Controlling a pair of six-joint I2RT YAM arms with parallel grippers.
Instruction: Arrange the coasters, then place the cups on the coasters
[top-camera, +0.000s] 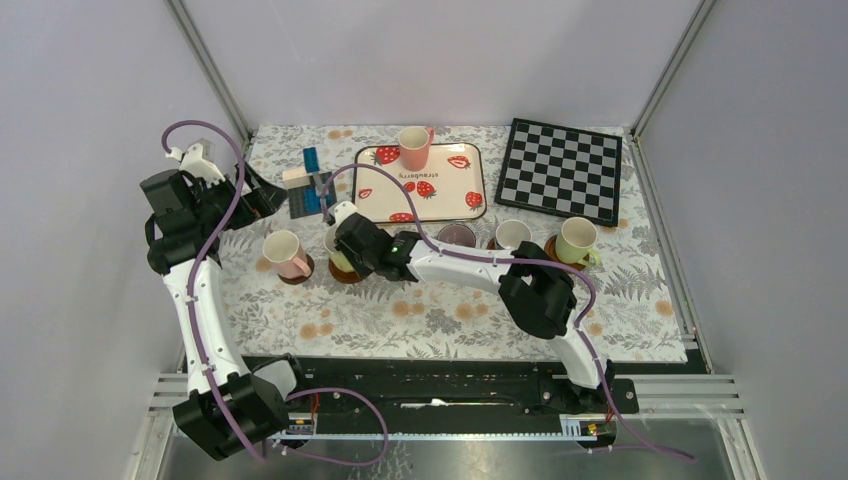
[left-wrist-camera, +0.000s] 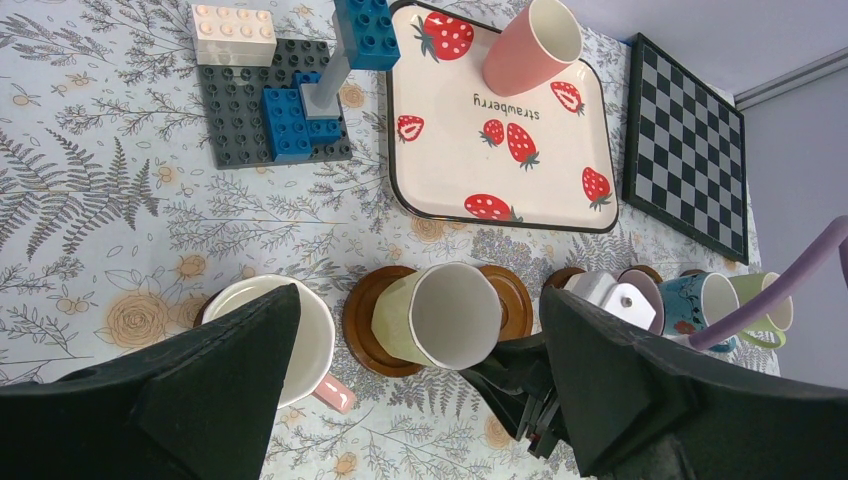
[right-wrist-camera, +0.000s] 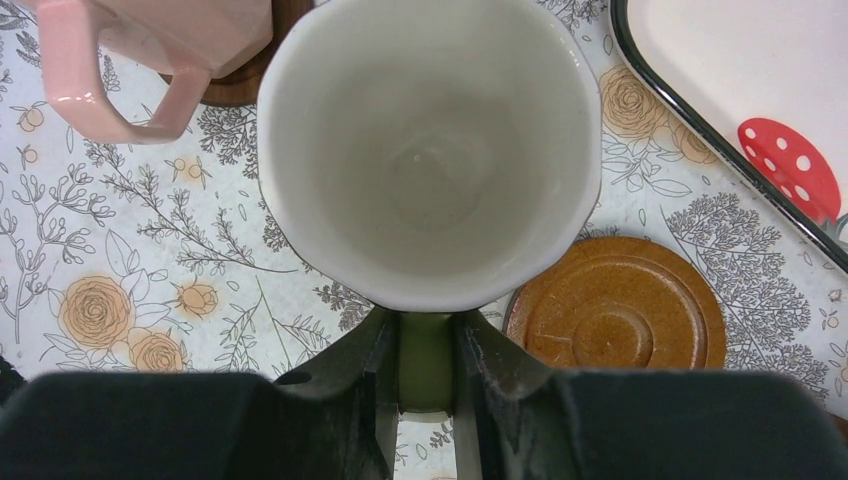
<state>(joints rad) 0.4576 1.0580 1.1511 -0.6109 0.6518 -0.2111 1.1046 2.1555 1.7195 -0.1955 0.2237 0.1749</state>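
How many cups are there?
6: pink cup on the tray, yellow-green cup in the right gripper, pale pink cup to its left, mauve cup, blue cup, green cup rightward. None seems hidden.

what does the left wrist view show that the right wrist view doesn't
Only the left wrist view shows the chessboard, the building-brick plate, the pink cup on the strawberry tray, and the blue cup further along the row.

Only the right wrist view shows the right claw pinched on the handle of the yellow-green cup, and that cup's empty white inside down to the bottom.

Both show the yellow-green cup, the pale pink cup, part of the strawberry tray and a brown coaster by the yellow-green cup.
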